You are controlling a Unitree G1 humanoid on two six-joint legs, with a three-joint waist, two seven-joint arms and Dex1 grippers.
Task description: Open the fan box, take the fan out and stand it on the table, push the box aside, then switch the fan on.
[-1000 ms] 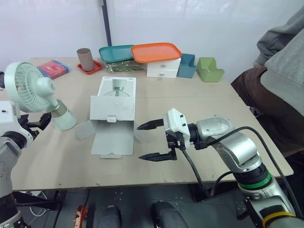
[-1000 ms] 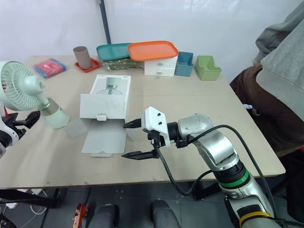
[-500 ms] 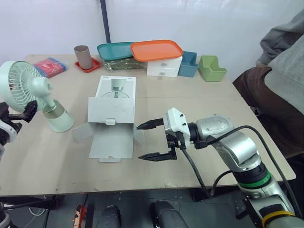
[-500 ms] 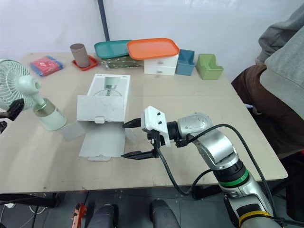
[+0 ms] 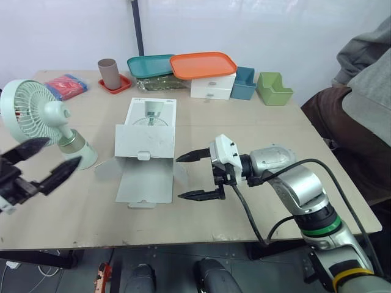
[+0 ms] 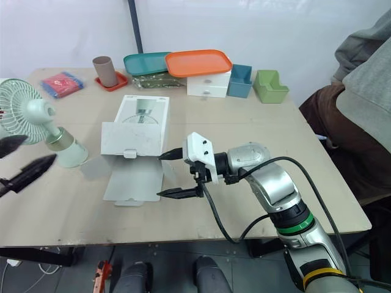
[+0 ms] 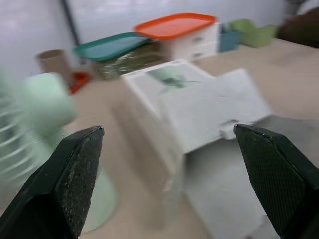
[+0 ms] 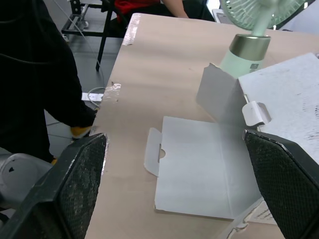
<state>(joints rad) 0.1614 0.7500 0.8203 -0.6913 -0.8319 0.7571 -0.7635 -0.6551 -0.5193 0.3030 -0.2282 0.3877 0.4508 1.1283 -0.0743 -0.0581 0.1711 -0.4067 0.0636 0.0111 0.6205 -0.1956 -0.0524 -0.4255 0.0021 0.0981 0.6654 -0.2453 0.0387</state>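
Hovering over the near left part of the table (image 5: 275, 131), the left gripper (image 5: 46, 160) has its two black fingers spread wide and holds nothing. Its tips point toward the fan's base and are not closed on it. Nearer the middle, the right gripper (image 5: 181, 177) reaches in from the robot's right. Its jaws are also wide apart and empty, with the tips just beside the right edge of the box's lid flap (image 5: 146, 181).

That flap lies flat on the table, folded out toward the robot, with a small side flap standing out on each side.

Beyond the left gripper the fan (image 5: 54, 116) stands upright on its pale green base, out of the box and to its left. The fan's long axis is vertical. The round cage sits on the robot's-left side of the rounded housing, and the housing points toward the box.

The white box (image 5: 151, 125) lies flat with its long axis running near to far and its open end facing the robot.

Along the far edge stand a red packet (image 5: 67, 86), a brown cup (image 5: 110, 74) on a red coaster (image 5: 117, 89), and a teal tray (image 5: 149, 65). An orange tray (image 5: 203, 65) sits atop a white drawer unit (image 5: 211, 87), followed by a teal bin (image 5: 243, 85) and a green bin (image 5: 272, 90).

A person (image 5: 360, 104) sits at the table's right side.
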